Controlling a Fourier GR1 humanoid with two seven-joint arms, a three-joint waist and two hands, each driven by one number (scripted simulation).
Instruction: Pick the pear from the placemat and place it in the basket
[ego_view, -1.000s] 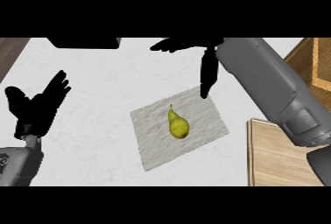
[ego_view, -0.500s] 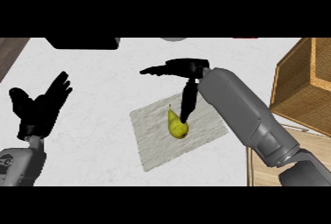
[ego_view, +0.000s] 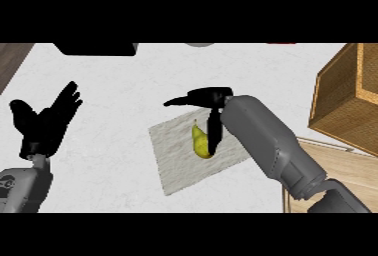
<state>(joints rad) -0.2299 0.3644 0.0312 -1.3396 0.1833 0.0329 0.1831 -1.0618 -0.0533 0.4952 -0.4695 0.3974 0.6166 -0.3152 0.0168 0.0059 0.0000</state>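
The tabletop (ego_view: 118, 75) is a pale, faintly marbled surface filling most of the head view; a strip of light wood (ego_view: 332, 165) adjoins it at the right edge, and a dark wood strip shows at the far left corner.

Count the items as follows: one pear (ego_view: 199, 142), one placemat (ego_view: 184, 160), one basket (ego_view: 347, 100), two hands. A dark object (ego_view: 96, 48) sits at the far edge, left of centre; you cannot tell what it is.

The placemat is a light grey cloth lying flat near the middle of the tabletop, turned so its corners point toward the tabletop's edges. The pear lies on the placemat, about at its middle. It is yellow-green. Its long axis runs roughly far-to-near, with the narrow stem end pointing to the far edge and the broad end toward the near edge.

The basket is a brown woven box at the right edge of the tabletop, well apart from the pear.

The right hand (ego_view: 210, 107) is above the placemat's far corner. Its thumb extends straight down along the right side of the pear, partly overlapping it; the fingers stick out to the left. The hand is spread wide and not closed round the pear.

The left hand (ego_view: 44, 125) is near the left edge, fingers straight and spread, holding nothing.
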